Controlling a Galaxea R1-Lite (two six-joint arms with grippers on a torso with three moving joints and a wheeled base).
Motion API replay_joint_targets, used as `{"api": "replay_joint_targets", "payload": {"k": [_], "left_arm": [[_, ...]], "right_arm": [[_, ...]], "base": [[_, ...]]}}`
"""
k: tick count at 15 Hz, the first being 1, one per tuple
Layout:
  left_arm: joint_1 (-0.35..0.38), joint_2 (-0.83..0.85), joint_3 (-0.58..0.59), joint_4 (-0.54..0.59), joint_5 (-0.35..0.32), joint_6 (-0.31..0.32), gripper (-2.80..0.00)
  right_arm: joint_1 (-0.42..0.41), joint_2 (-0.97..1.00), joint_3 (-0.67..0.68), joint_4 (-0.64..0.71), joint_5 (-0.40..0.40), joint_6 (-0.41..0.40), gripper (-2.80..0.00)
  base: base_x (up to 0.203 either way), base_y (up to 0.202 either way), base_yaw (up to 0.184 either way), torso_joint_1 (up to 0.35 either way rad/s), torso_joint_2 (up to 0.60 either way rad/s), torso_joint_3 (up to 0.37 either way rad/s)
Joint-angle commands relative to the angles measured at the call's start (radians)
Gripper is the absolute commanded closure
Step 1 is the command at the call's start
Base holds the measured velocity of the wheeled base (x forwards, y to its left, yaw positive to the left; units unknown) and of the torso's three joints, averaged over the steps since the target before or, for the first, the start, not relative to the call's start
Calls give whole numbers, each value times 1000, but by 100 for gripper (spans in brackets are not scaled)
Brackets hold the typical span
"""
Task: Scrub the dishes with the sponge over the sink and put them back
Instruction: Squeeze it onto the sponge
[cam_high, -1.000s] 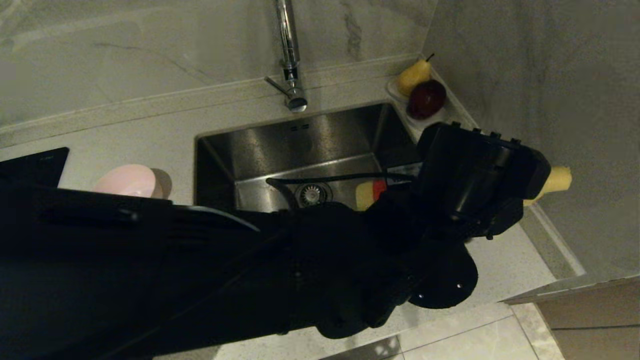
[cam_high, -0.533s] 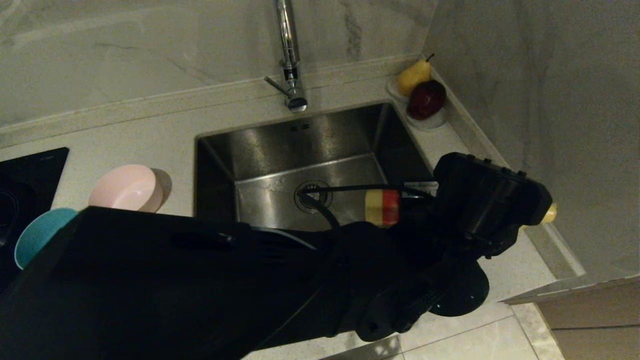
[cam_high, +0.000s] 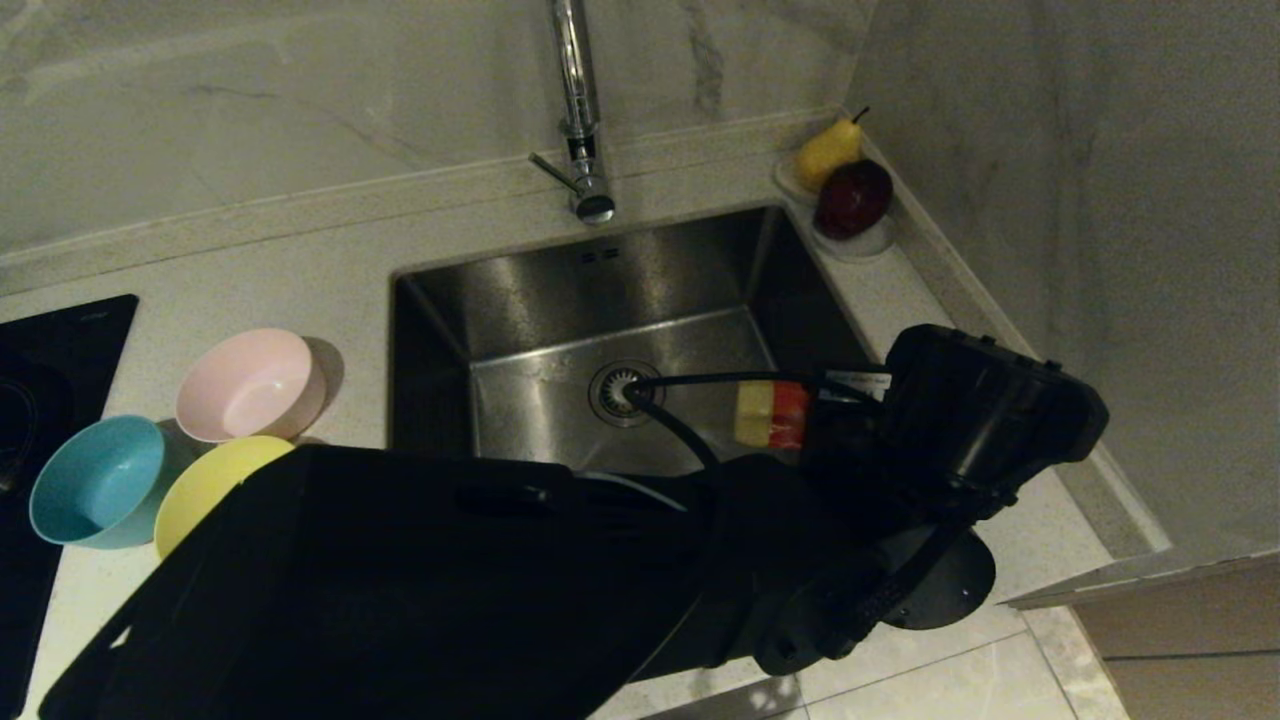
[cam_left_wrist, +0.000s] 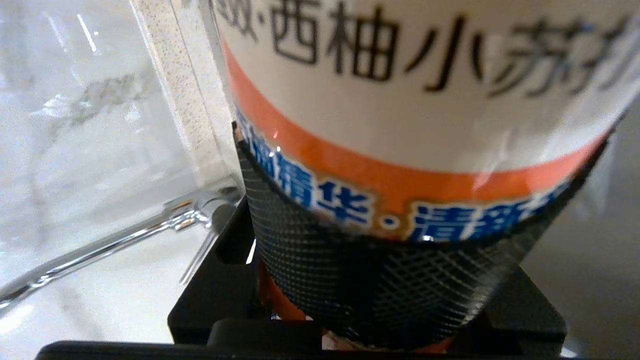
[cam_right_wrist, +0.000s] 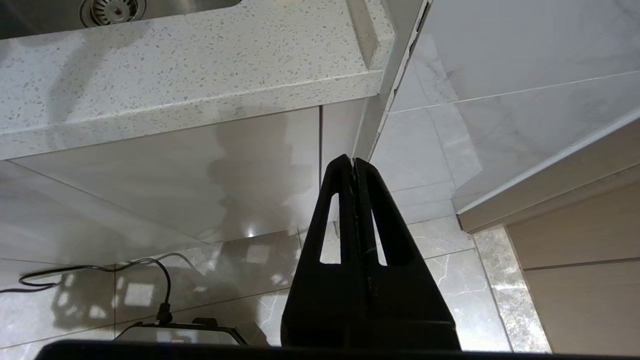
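Left wrist view: bottle (cam_left_wrist: 410, 125) between left gripper (cam_left_wrist: 380, 300) jaws.

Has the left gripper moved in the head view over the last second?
Yes. The left gripper, holding a labelled bottle, has dropped lower and slightly rightward against the sink, away from the apple.

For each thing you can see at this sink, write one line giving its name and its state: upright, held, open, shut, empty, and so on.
Pink bowl: upright on the counter, empty.
Blue bowl: upright, empty.
Yellow bowl: upright, partly hidden by the arm.
Sink: empty, strainer in the drain.
Tap: no water running.
Detergent bottle: held over the sink's right edge.
Left gripper: jaws shut on the bottle.
Right gripper: shut, empty, parked below the counter.
Sponge: not in view.
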Motion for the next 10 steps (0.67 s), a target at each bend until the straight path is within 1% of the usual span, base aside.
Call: {"api": "replay_joint_targets", "payload": {"k": [1, 3, 4, 6, 9, 10], "left_arm": [[0, 10, -7, -4, 31, 47, 0], [0, 11, -25, -4, 41, 104, 0], [0, 20, -32, -6, 57, 129, 0], [0, 38, -55, -6, 76, 139, 0], [0, 54, -60, -13, 106, 165, 0], [0, 59, -61, -16, 106, 165, 0]], "right_arm": [[0, 0, 0, 0, 0, 1, 0], [0, 0, 0, 0, 0, 1, 0], [0, 0, 0, 0, 0, 1, 0], [0, 0, 0, 0, 0, 0, 0], [0, 0, 0, 0, 0, 1, 0], [0, 0, 0, 0, 0, 1, 0]], "base": [[0, 0, 0, 0, 0, 0], [0, 0, 0, 0, 0, 0], [0, 0, 0, 0, 0, 0], [0, 0, 0, 0, 0, 0], [0, 0, 0, 0, 0, 0], [0, 0, 0, 0, 0, 0]]}}
